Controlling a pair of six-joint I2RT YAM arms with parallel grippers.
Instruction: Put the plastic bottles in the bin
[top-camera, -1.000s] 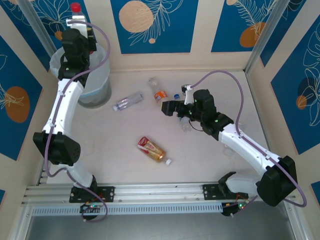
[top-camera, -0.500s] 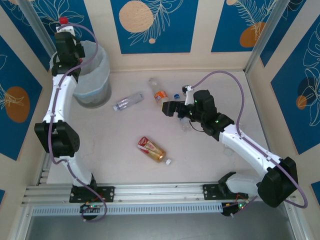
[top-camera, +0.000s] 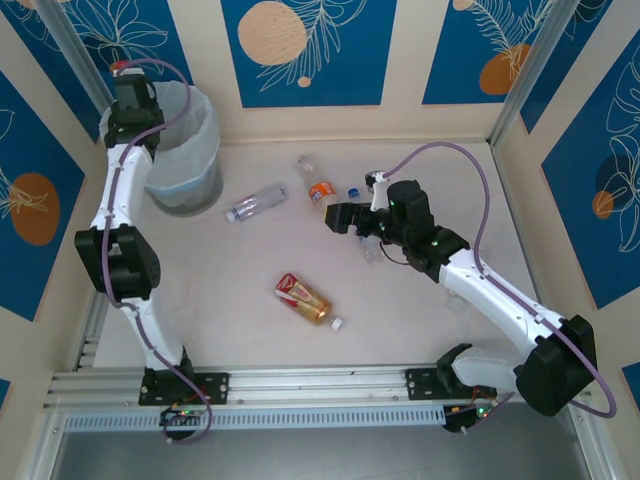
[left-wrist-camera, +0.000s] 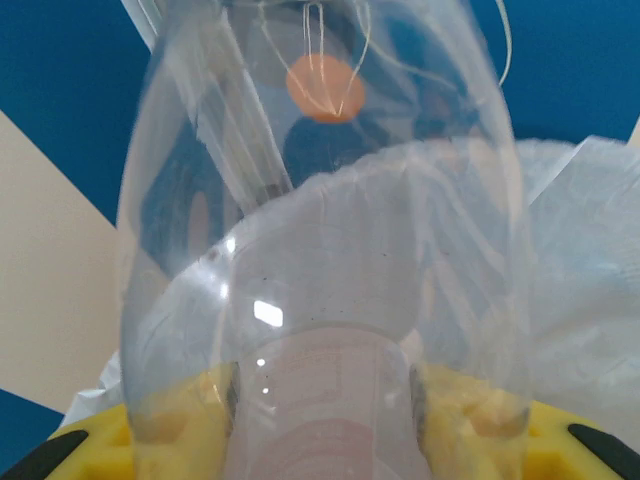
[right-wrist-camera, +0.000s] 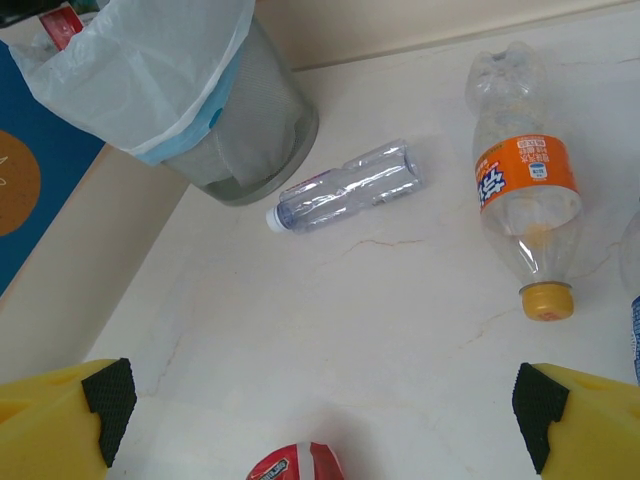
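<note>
Worktop: pale, carrying the loose stock I list last. Bin: upright in the far-left corner, white bag folded over its rim. Left arm: a second ago I had it reaching across the bin's mouth with the wrist high. It has since swung left and dropped, so the left gripper now sits at the far-left edge of the rim rather than over the middle. Its fingers remain clamped on the held bottle, so I count nothing as delivered by this move. I judge the bottle must come back over the opening, or tip inward, before I let go. Right gripper: well above mid-worktop, fingers spread wide and empty, unchanged. Held bottle: clear, with a red cap. Its long axis runs on from the wrist toward the far-left wall, cap end leading, and the bag shows just behind it in the left wrist view. Clear bottle: on its side near the bin, white cap pointing toward the bin. Orange-labelled bottle: on its side, axis far-to-near, orange cap toward the right gripper. Red-and-yellow-labelled bottle: on its side, diagonal, white cap toward the near right.
</note>
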